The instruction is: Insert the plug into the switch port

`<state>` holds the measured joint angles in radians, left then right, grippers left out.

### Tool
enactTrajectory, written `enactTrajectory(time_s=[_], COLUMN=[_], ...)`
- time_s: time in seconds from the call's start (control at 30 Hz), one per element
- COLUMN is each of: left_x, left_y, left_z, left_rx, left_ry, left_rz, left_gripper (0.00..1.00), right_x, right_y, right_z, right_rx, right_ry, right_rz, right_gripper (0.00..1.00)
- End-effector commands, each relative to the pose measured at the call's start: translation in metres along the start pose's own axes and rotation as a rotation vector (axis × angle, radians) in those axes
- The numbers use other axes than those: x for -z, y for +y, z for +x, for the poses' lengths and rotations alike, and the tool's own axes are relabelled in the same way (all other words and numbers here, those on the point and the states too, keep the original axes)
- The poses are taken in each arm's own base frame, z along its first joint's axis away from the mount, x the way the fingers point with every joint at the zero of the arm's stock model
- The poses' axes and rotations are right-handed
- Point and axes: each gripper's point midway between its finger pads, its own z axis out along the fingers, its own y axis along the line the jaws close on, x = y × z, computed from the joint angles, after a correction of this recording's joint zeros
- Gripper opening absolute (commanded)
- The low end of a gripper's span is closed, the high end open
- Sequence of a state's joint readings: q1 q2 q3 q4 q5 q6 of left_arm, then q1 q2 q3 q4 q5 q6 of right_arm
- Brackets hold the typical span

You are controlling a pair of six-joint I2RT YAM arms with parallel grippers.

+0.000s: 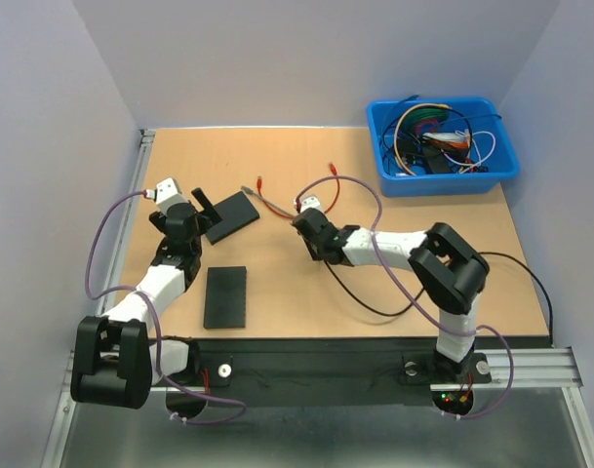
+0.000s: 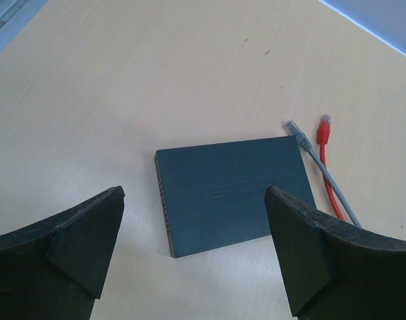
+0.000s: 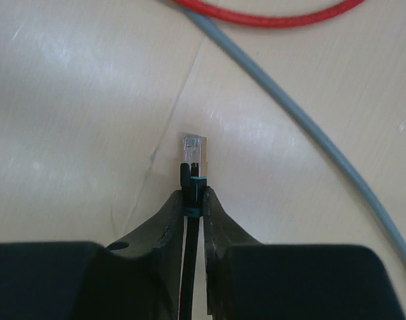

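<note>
The switch is a flat dark box on the wooden table, left of centre. It also shows in the left wrist view. My left gripper is open and empty just left of the switch, and in its own view the jaws stand wide apart above the switch's near edge. My right gripper is to the right of the switch. In its own view it is shut on the black cable's plug, whose clear tip sticks out past the fingertips above the table.
A second black box lies near the front edge. A grey cable and a red cable lie between switch and right gripper; their plugs end beside the switch. A blue bin of wires stands back right.
</note>
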<state>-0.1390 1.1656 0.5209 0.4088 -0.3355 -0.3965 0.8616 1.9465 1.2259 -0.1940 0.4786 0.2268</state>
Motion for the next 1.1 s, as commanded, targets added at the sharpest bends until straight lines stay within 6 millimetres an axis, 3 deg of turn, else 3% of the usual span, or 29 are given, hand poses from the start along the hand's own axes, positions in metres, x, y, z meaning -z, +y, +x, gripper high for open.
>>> enactTrajectory(time_s=[0.0,0.03,0.1,0.2,0.23,0.27,0.3,0.4,0.57,0.7,0.87,0.9,0.93,1.0,1.07], left_x=[0.006,0.007,0.008,0.014,0.015,0.017,0.019,0.012,-0.007,-0.022,-0.050,-0.058,-0.065,-0.078,-0.089], left_y=[-0.010,-0.010,-0.011,-0.019,-0.021,-0.022,-0.027,-0.017,-0.018,-0.020,-0.005,-0.001,0.000,0.006,0.000], left_z=[-0.016,-0.016,-0.016,-0.015,-0.015,-0.013,-0.010,0.006,0.019,0.005,-0.009,-0.001,-0.009,0.004,0.003], left_rx=[0.038,0.044,0.056,0.074,0.094,0.107,0.130,0.191,0.129,0.128,0.155,0.157,0.165,0.169,0.169], left_ry=[-0.062,-0.061,-0.064,-0.072,-0.073,-0.071,-0.056,0.014,0.097,0.080,0.082,0.110,0.105,0.153,0.174], left_rz=[0.067,0.067,0.074,0.142,0.164,0.186,0.222,0.199,0.195,0.185,0.164,0.154,0.160,0.153,0.187], left_gripper=[0.99,0.99,0.99,0.99,0.99,0.99,0.99,0.99,0.98,0.98,0.98,0.97,0.97,0.96,0.95], right_x=[0.044,0.049,0.079,0.102,0.104,0.110,0.111,0.130,0.131,0.129,0.128,0.129,0.129,0.130,0.130], right_y=[0.022,0.022,0.031,0.037,0.037,0.038,0.038,0.041,0.037,0.039,0.037,0.037,0.038,0.037,0.035], right_z=[-0.027,-0.019,-0.033,-0.020,-0.011,-0.017,-0.003,0.002,0.010,0.014,0.014,0.014,0.015,0.015,0.016], right_rx=[-0.104,-0.101,-0.108,-0.092,-0.090,-0.100,-0.096,-0.104,-0.120,-0.121,-0.121,-0.123,-0.123,-0.126,-0.129], right_ry=[-0.126,-0.137,-0.198,-0.205,-0.200,-0.220,-0.202,-0.232,-0.227,-0.217,-0.216,-0.218,-0.217,-0.218,-0.220], right_rz=[-0.221,-0.253,-0.373,-0.487,-0.505,-0.525,-0.536,-0.617,-0.611,-0.612,-0.604,-0.605,-0.610,-0.607,-0.605], right_gripper=[0.00,0.00,0.00,0.00,0.01,0.01,0.01,0.01,0.00,0.00,0.00,0.00,0.01,0.00,0.01])
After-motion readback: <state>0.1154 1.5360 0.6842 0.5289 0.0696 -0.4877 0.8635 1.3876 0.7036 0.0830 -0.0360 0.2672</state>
